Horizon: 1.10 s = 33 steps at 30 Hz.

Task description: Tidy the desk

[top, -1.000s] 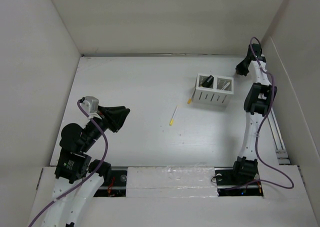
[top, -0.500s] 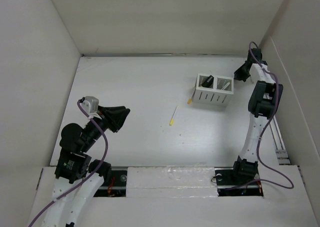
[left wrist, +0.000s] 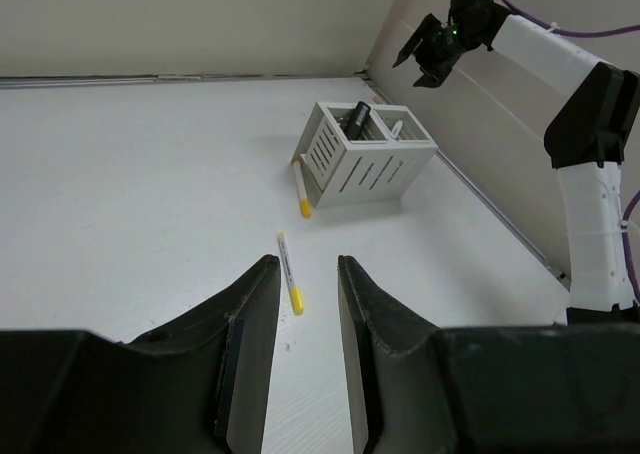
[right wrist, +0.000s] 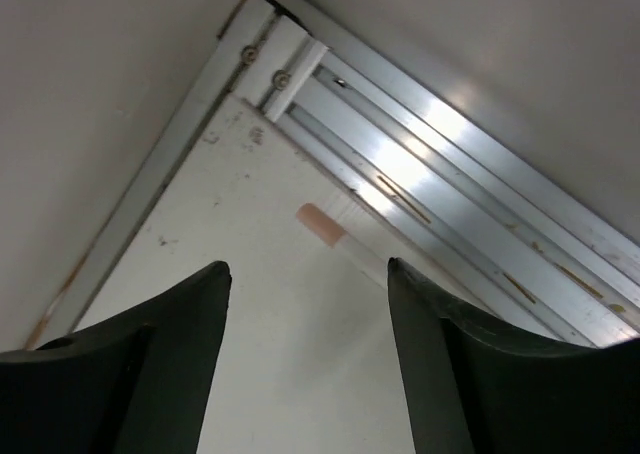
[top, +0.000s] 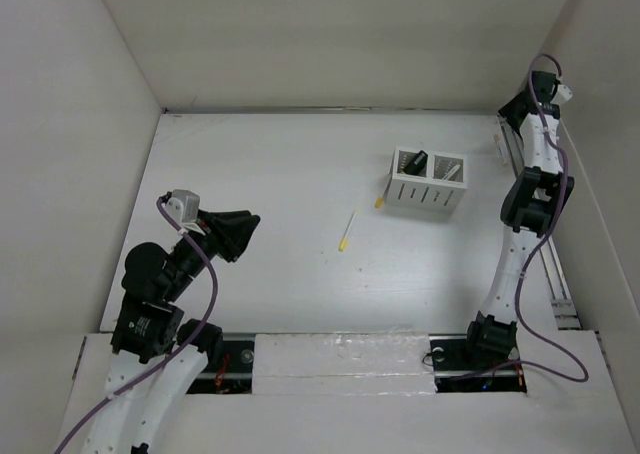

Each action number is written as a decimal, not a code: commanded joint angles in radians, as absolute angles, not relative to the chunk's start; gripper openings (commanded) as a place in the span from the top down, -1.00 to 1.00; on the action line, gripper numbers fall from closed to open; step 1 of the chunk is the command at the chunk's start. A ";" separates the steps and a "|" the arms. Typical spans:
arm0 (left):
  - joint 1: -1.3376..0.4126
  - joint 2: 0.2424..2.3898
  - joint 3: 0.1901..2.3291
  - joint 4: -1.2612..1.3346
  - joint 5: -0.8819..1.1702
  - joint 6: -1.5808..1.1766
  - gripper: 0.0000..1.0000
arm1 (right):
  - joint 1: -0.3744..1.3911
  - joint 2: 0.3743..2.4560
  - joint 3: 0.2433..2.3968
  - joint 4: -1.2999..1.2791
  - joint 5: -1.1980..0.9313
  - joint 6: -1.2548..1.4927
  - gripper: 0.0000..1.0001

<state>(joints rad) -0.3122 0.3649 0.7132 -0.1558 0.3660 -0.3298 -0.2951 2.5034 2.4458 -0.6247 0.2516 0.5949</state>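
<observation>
1. While the left gripper (top: 238, 230) hangs low over the near left part of the desk (top: 260, 164), we see its jaws only a narrow way apart, with nothing between them.
2. Through the left wrist camera we look past its fingers (left wrist: 250, 334) at a white pen with a yellow cap (left wrist: 290, 283). It lies flat on the desk, apart from everything else.
3. We find the desk filling the floor of the white-walled enclosure. It runs from the arm bases at the near edge to the far wall, with a metal rail (top: 555, 279) along its right edge.
4. We see a white slotted pen holder (top: 428, 181) standing right of the middle, toward the far side. A dark object (top: 416, 160) sits in its left compartment, and something pale in the right one is too small for us to make out.
5. We note a second yellow-tipped pen (top: 380, 200) just beside the holder's left wall; we cannot tell whether the two touch.
6. We see the right gripper (top: 527, 96) raised above the far right corner of the desk, its jaws spread wide and holding nothing.
7. In the right wrist view, beyond its fingers (right wrist: 180, 354), we see a pink-capped pen (right wrist: 322, 224) lying on the desk along the rail, clear of the gripper.
</observation>
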 commanded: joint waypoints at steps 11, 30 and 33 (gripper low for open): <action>-0.318 0.379 0.749 -0.137 0.354 -0.307 0.48 | -0.328 2.577 2.490 -0.742 0.095 0.480 -0.24; -0.318 0.368 0.746 -0.138 0.356 -0.308 0.48 | -0.328 2.622 2.528 -0.793 0.109 0.476 -0.07; -0.318 0.368 0.747 -0.137 0.359 -0.308 0.48 | -0.328 2.619 2.508 -0.790 0.060 0.474 0.11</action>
